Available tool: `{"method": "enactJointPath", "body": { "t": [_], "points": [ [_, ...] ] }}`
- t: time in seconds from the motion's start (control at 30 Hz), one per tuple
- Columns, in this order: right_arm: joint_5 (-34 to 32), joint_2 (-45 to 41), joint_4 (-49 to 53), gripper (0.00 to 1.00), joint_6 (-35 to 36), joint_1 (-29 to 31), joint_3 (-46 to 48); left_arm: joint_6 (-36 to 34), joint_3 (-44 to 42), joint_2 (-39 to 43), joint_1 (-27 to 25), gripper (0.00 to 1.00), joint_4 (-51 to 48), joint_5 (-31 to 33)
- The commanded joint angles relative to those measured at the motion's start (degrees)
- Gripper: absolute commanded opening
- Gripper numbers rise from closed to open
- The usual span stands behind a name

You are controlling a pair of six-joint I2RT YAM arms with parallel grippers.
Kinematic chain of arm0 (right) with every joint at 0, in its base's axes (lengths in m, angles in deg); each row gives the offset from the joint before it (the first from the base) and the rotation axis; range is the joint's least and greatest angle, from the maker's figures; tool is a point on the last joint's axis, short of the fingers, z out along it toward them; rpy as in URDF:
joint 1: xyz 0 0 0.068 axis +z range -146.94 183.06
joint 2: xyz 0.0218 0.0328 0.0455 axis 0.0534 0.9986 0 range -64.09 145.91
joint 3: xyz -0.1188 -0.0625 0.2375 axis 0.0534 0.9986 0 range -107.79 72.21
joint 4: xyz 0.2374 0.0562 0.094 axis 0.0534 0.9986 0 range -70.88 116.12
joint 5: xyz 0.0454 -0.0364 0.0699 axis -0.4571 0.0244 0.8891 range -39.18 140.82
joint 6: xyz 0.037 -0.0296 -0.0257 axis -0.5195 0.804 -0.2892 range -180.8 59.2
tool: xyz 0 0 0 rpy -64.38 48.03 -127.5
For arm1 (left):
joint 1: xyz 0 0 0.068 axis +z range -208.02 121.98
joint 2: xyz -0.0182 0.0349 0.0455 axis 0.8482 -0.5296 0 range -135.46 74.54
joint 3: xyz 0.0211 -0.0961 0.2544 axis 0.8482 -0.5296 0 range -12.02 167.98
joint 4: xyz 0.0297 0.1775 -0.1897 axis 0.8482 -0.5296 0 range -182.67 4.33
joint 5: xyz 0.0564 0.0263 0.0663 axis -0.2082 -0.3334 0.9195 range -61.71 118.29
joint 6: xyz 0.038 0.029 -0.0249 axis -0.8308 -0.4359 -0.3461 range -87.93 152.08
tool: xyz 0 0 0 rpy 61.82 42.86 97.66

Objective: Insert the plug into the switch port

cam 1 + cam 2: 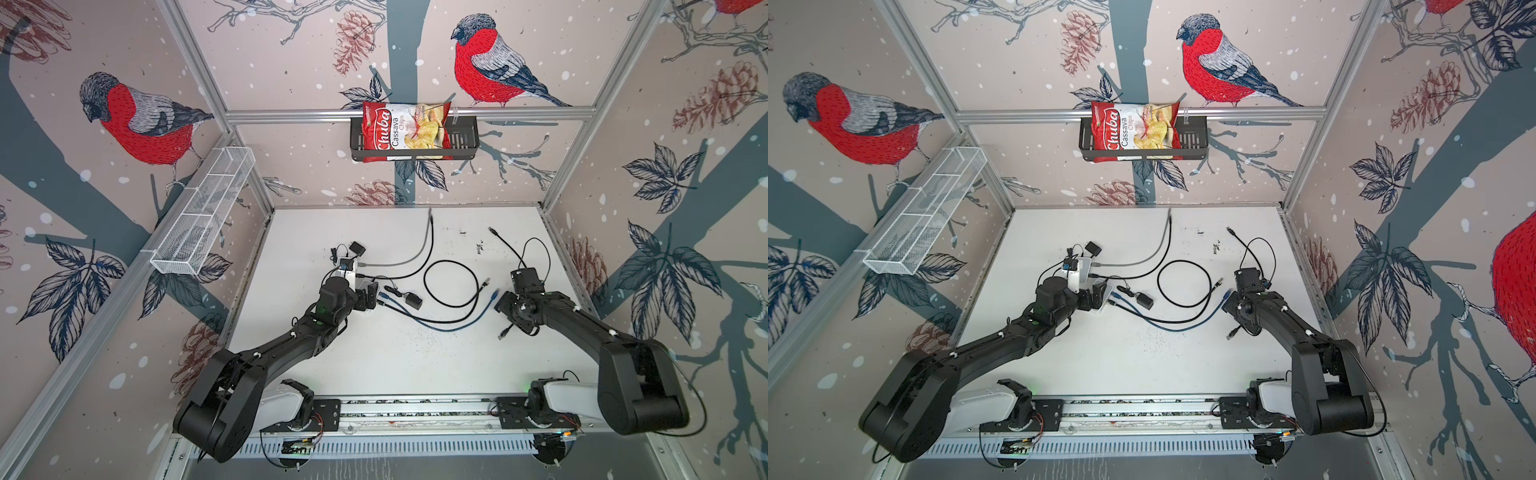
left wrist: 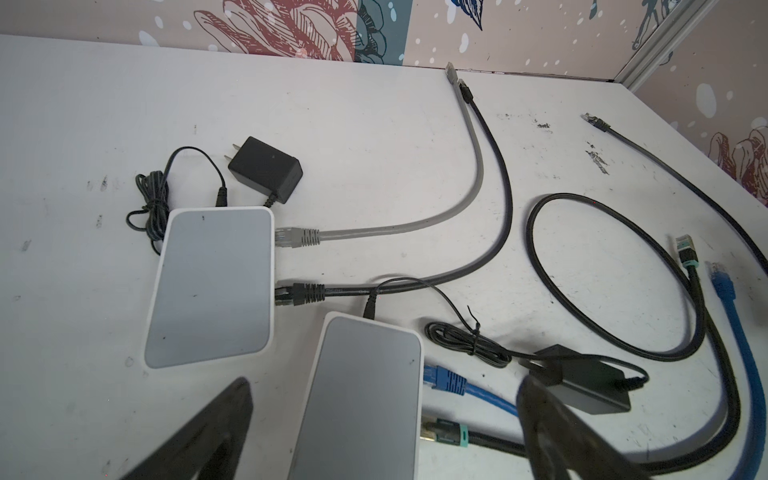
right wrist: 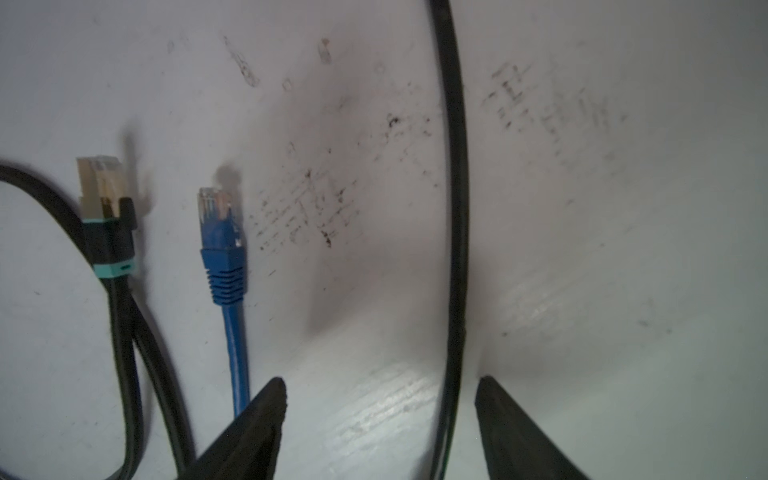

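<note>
Now, the right end effector [image 3: 381,379] stands with jaws apart astride a black cable [image 3: 455,208]. A plug [image 1: 504,332] lies flat on the tabletop [image 1: 374,365] just by its wrist, long axis diagonal, tip aimed front-left, shown only in both top views. The left end effector [image 2: 384,382] gapes above the nearer switch [image 2: 361,415].

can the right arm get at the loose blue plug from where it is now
Probably yes. The blue plug lies bare on the table, close by the right gripper, whose jaws stand apart. A thin black cable runs between those jaws and may need clearing first.
</note>
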Motion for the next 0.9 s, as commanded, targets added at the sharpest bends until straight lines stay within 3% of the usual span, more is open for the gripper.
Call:
{"method": "enactJointPath", "body": {
  "t": [0.0, 0.27, 0.73, 0.87],
  "points": [
    [1.5, 0.5, 2.6, 0.66, 0.3, 0.4, 0.6, -1.5, 0.4, 0.1, 0.0, 0.98, 1.7, -0.7],
    [4.7, 1.2, 1.0, 0.35, -0.6, 1.7, 2.2, -2.2, 0.3, 0.5, 0.0, 0.98, 2.1, 0.0],
    [5.8, 3.8, 0.4, 0.05, -1.6, 6.0, 0.4, -3.8, 0.4, -0.6, 0.0, 0.97, 2.3, 0.1],
    [5.6, 4.9, 0.9, 0.01, -2.0, 8.3, -0.9, -4.3, 0.6, -0.8, 0.0, 0.97, 2.4, 0.1]
  ]
}}
